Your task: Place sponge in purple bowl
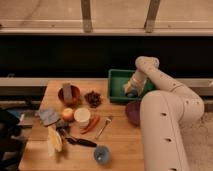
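My gripper point(131, 90) is down inside the green bin point(116, 83) at the back right of the wooden table, at the bin's right half. A small dark thing point(131, 94) lies right under it; I cannot tell whether it is the sponge. The purple bowl point(133, 112) stands on the table just in front of the bin, and my arm point(165, 115) hides its right part. A brownish block point(66, 90) stands in a red bowl point(70, 98) at the back left.
On the table lie a dark pinecone-like cluster point(93, 98), an apple point(67, 114), a white cup point(82, 116), a carrot point(91, 124), a banana point(54, 140), a grey cloth point(47, 116), a dark utensil point(80, 142) and a small blue bowl point(102, 154).
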Controlling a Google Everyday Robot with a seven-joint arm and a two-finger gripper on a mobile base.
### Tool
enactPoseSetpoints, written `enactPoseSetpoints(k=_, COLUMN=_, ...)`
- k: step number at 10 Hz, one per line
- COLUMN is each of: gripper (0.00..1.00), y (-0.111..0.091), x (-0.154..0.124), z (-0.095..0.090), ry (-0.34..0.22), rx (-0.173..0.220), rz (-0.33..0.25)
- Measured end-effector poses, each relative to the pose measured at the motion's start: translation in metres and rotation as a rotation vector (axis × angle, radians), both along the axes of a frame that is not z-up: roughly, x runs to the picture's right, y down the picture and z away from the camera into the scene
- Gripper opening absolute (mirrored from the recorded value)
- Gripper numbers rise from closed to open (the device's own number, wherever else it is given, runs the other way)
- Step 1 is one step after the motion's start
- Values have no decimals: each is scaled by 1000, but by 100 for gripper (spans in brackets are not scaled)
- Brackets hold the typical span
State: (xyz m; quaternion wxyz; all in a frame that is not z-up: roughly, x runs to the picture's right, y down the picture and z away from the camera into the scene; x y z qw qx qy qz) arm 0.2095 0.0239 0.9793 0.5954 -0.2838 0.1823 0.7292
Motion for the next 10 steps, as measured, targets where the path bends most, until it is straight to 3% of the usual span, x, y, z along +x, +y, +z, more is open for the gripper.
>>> enactPoseSetpoints(k=5, gripper=3, y=-5, x=2, z=-4, ry=3, rx=21, rz=11)
enactPoseSetpoints(k=10, gripper=0, y=-34, x=0, z=-26, ry=33, rx=91, rz=-23)
